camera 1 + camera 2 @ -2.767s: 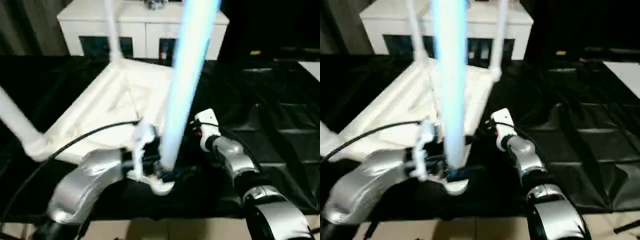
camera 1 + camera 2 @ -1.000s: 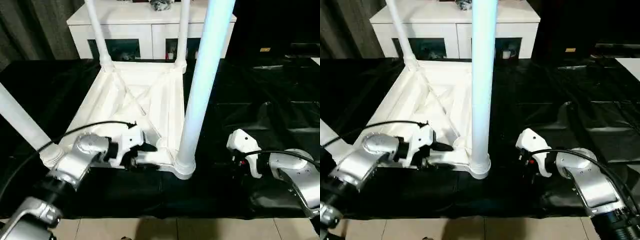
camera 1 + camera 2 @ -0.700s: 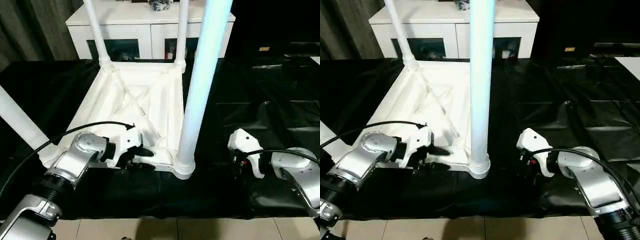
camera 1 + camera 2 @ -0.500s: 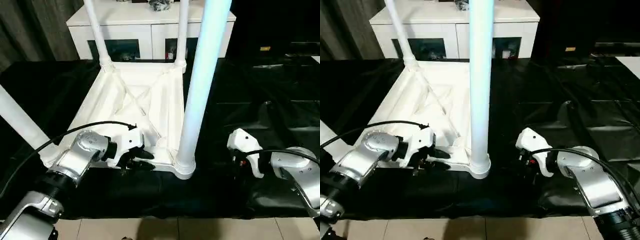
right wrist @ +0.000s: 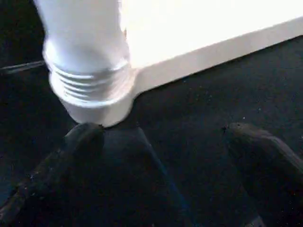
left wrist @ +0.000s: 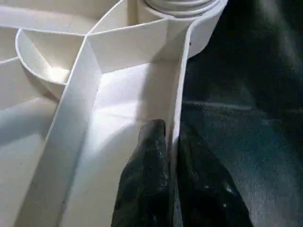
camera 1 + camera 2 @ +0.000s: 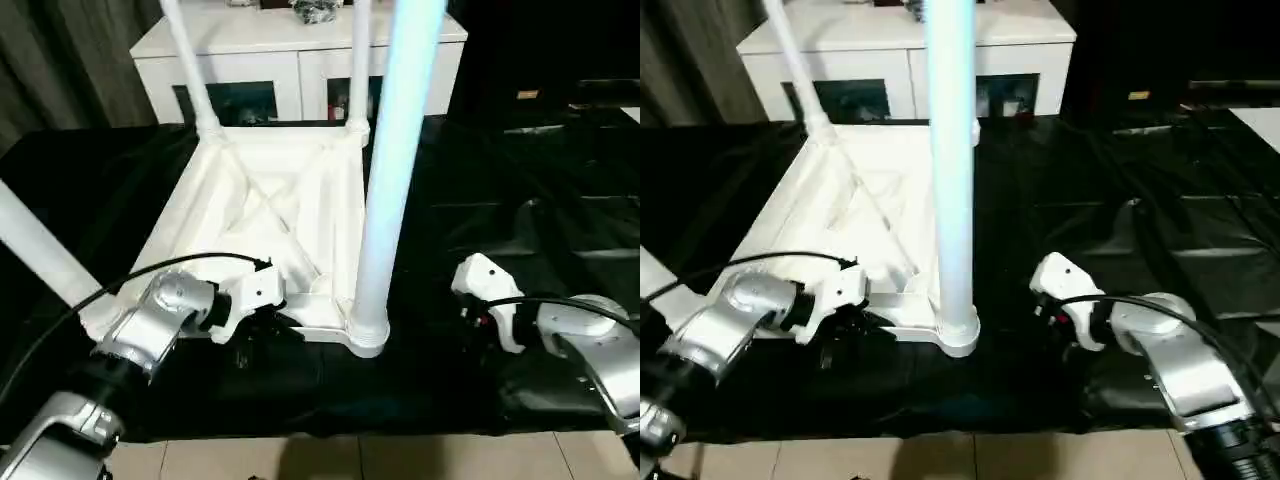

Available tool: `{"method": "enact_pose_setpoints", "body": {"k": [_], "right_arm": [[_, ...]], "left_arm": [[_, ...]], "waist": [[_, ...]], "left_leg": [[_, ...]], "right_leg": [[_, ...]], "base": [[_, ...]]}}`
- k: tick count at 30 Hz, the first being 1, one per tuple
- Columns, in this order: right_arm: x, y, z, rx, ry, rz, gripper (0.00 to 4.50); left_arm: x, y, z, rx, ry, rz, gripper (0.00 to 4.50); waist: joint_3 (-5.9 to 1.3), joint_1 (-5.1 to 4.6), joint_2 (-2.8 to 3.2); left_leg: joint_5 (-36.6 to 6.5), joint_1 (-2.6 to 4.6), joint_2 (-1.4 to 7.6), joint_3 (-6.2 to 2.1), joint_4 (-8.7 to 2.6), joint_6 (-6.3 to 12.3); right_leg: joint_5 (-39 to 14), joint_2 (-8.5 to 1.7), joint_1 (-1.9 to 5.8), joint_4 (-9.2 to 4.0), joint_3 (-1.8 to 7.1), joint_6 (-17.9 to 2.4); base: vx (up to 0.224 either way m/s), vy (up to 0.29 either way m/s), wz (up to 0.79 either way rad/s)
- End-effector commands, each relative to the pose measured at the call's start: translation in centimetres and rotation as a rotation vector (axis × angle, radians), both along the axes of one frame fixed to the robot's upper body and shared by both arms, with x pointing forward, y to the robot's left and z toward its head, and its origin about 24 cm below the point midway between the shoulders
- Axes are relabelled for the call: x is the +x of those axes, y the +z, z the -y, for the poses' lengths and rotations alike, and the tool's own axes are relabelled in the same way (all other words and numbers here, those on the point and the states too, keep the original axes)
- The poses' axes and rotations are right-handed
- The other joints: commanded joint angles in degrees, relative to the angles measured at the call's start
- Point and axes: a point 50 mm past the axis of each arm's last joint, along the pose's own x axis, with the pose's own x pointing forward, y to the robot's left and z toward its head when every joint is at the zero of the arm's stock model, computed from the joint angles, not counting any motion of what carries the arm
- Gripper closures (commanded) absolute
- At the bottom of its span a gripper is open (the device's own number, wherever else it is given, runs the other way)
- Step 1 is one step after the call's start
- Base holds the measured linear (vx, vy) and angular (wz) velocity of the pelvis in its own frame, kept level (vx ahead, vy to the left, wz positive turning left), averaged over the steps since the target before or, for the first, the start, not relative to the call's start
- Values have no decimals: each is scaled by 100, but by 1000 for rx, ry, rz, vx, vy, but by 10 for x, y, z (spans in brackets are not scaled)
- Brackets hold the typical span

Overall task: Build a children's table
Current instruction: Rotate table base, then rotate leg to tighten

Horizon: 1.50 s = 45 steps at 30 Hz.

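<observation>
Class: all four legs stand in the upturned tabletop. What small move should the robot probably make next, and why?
Probably lift the near edge slightly to begin turning it over: the left gripper pinches the white plastic ribbed tabletop's rim, the right gripper waits open beside the white tube leg.

Near leg [image 7: 385, 180] blocks between tools; black mat [image 7: 520, 160] open on the right.

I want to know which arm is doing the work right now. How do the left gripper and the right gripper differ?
The left gripper is pinched on the near rim of the tabletop, one finger inside the rim and one outside; the right gripper stands wide open, holding nothing. The left touches the table, while the right sits apart over the black cloth, facing the near-right leg. Both sit low by the table's near edge.
</observation>
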Motion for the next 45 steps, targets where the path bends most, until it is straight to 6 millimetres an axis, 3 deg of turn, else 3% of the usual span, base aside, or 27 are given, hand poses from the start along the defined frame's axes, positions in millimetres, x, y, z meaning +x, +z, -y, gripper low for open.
{"method": "enact_pose_setpoints", "body": {"k": [1, 3, 5, 7, 9, 10, 11, 13, 17, 21, 23, 25, 37, 45], "right_arm": [[-2, 8, -2, 96, -24, 14, 0], [-2, 8, -3, 109, -29, 12, 0], [-1, 8, -3, 124, -26, 15, 0], [1, 10, -4, 162, -36, 16, 0], [3, 10, -7, 192, -30, 8, 0], [4, 10, -9, 197, -21, 7, 0], [5, 9, -11, 199, -12, 4, 0], [8, 6, -17, 200, 15, -2, 0], [18, 1, -27, 179, 21, 27, 0], [34, -3, -33, 126, -19, 76, 0], [38, -4, -35, 128, -20, 73, 0], [39, -5, -36, 130, -14, 66, 0], [36, -15, -36, 123, 48, 5, 106], [36, -18, -34, 125, 49, -14, 168]], "left_arm": [[-8, 4, -10, -79, 183, 5, 444], [-12, 3, -10, -79, 192, -1, 448], [-21, -3, -7, -73, 241, -11, 448], [-30, -7, 3, -90, 289, 5, 448], [-34, -9, 13, -114, 310, 20, 448], [-34, -10, 18, -122, 319, 28, 448], [-35, -11, 21, -120, 319, 29, 448], [-32, -14, 29, -93, 304, 43, 448], [-32, -18, 35, -49, 256, 42, 448], [-29, -19, 34, -21, 229, 51, 448], [-27, -19, 32, -3, 225, 60, 448], [-26, -19, 30, 2, 223, 61, 448], [-23, -19, 26, 4, 238, 63, 450], [-21, -19, 24, 9, 243, 66, 450]], "waist": [[-356, -20, -127], [-350, -66, -104], [-353, -123, -144], [-326, -150, -250], [-307, -145, -231], [-299, -149, -267], [-302, -137, -230], [-286, -98, -264], [-314, -68, -238], [-332, -57, -251], [-338, -18, -234], [-338, 17, -254], [-303, 28, -308], [-299, 29, -300]], "left_leg": [[-765, -17, 257, -135, -419, 351], [-660, -43, 243, -144, -415, 448], [-564, -31, 229, -126, -397, 573], [-627, -32, 210, -100, -387, 643], [-730, -18, 219, -105, -390, 623], [-775, -10, 215, -101, -398, 599], [-796, 6, 215, -100, -395, 575], [-889, 9, 216, -98, -407, 517], [-821, 19, 221, -111, -417, 428], [-755, 20, 210, -106, -416, 413], [-735, 27, 211, -95, -405, 412], [-746, 27, 208, -88, -405, 416], [-1032, 28, 229, -103, -452, 308], [-1052, 25, 228, -102, -455, 312]], "right_leg": [[-14, -471, 347, -452, 271, -1516], [51, -463, 342, -457, 256, -1506], [7, -445, 330, -471, 250, -1514], [-284, -433, 307, -518, 254, -1461], [-746, -442, 285, -555, 250, -1366], [-943, -426, 270, -574, 251, -1298], [-1052, -428, 252, -570, 259, -1267], [-1324, -432, 227, -612, 269, -1132], [-1099, -429, 214, -583, 270, -1140], [-754, -434, 211, -539, 258, -1297], [-619, -442, 226, -533, 272, -1316], [-595, -441, 233, -528, 277, -1303], [-1058, -452, 217, -564, 273, -1204], [-1146, -451, 202, -580, 277, -1182]], "base": [[0, 0, 0], [0, 0, 0], [0, 0, 0], [0, 0, 0], [0, 0, 0], [0, 0, 0], [0, 0, 0], [0, 0, 0], [0, 0, 0], [0, 0, 0], [0, 0, 0], [0, 0, 0], [0, 0, 0], [0, 0, 0]]}}
